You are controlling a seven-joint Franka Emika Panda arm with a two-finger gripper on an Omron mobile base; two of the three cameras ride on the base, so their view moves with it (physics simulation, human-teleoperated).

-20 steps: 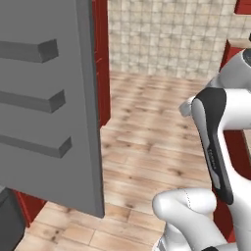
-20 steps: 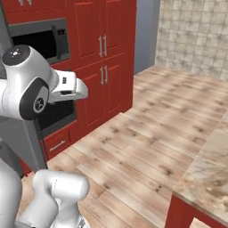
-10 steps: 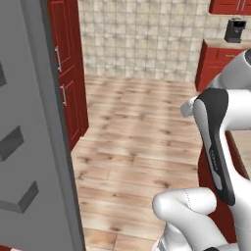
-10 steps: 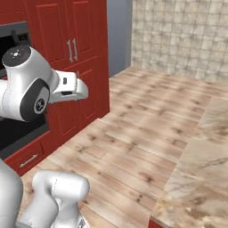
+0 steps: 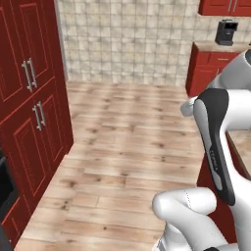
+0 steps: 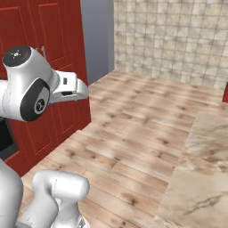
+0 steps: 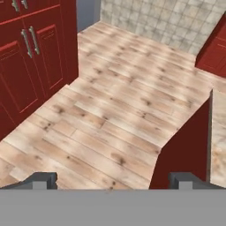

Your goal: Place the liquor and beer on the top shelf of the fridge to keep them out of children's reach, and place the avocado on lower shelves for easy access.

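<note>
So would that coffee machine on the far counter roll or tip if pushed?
The coffee machine looks boxy and flat-based, so it would probably slide, not roll. It seems rigid and squat, so tipping looks unlikely.

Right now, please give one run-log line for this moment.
end effector: open, holding nothing | ahead: wooden floor, red cabinets | counter at right

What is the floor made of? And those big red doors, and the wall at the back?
The floor looks like light wooden planks: you can see grain, knots and board seams. The red doors look like painted or stained wood with framed panels and thin metal-looking handles. The back wall looks like beige stone or ceramic tiles, judging by its grid of square joints.
</note>
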